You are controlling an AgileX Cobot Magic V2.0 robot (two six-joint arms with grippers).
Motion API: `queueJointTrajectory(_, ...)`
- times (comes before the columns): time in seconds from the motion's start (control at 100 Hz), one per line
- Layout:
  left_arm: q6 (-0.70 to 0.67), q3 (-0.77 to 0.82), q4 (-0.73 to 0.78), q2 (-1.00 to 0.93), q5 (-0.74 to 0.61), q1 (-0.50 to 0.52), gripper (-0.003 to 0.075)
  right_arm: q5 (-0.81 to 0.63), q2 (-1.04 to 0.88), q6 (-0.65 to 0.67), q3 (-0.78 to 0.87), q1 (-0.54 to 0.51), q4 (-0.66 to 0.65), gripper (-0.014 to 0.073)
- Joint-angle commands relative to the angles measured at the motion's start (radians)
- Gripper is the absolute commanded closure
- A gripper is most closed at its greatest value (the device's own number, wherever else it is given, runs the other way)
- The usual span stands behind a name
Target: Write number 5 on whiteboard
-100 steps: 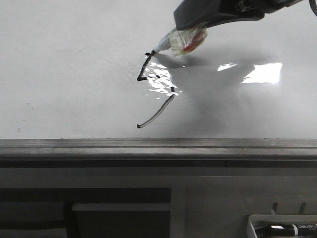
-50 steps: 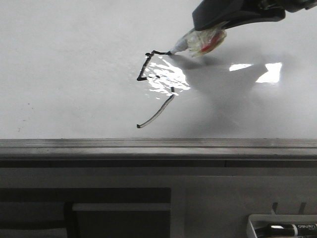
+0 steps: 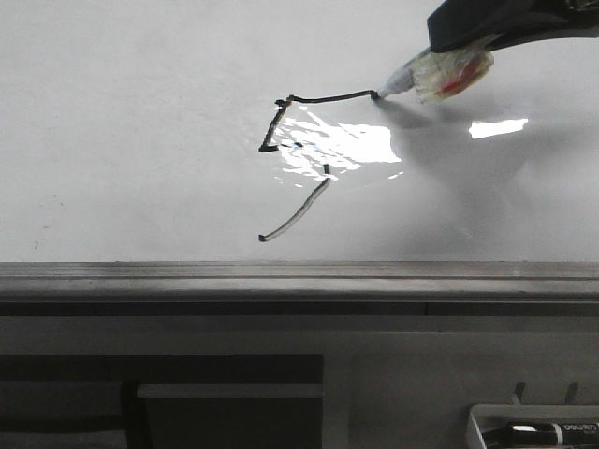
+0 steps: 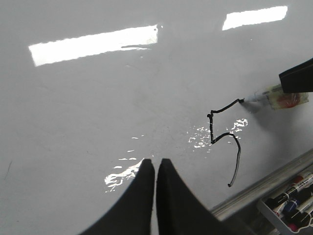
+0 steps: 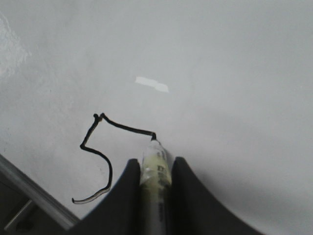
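The whiteboard [image 3: 140, 112] fills most of every view, a glossy white sheet running off the frame on all sides but the near one, where a grey metal edge strip [image 3: 299, 273] closes it; bright ceiling glare lies across the middle and washes out part of the writing in the front view. The right arm is cut off at the frame edge, so only the dark right fingers [image 5: 155, 174] show, clamped on a marker [image 5: 155, 169] whose clear, yellowish barrel is half hidden between them. The left fingers [image 4: 156, 169] hang above bare board, pressed together and holding nothing. A tray of spare markers [image 4: 293, 203] peeks in at a corner, mostly out of frame. The number 5 [image 4: 226, 137] sits near the board's near edge, right of centre: thin black strokes, a top bar, a short upright, a curved belly and a slanted tail. The marker tip [image 3: 376, 94] touches the outer end of the top bar.
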Motion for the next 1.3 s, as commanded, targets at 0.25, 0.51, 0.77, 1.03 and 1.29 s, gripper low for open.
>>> queueJointTrajectory(0.25,0.122,-0.103,-0.033,0.023,0.018,0.003,0.0643,0.306,-0.144,-0.144,-0.19,0.061,-0.002,0.0635)
queueJointTrajectory(0.51,0.426,-0.354,-0.053,0.215,0.386,-0.048,0.0353,0.417,-0.097,-0.367,-0.198,0.161,-0.024,0.0635)
queueJointTrajectory(0.77,0.494,-0.477,-0.002,0.425,0.572,-0.272,0.0353,0.33,-0.067,-0.381,-0.226,0.372,-0.167,0.0635)
queueJointTrajectory(1.03,0.494,-0.508,-0.009,0.557,0.502,-0.379,0.0353,0.27,-0.066,-0.381,-0.235,0.426,-0.172,0.0635)
queueJointTrajectory(1.29,0.494,-0.508,-0.014,0.642,0.483,-0.379,0.0353,0.249,-0.021,-0.372,-0.198,0.424,-0.172,0.0635)
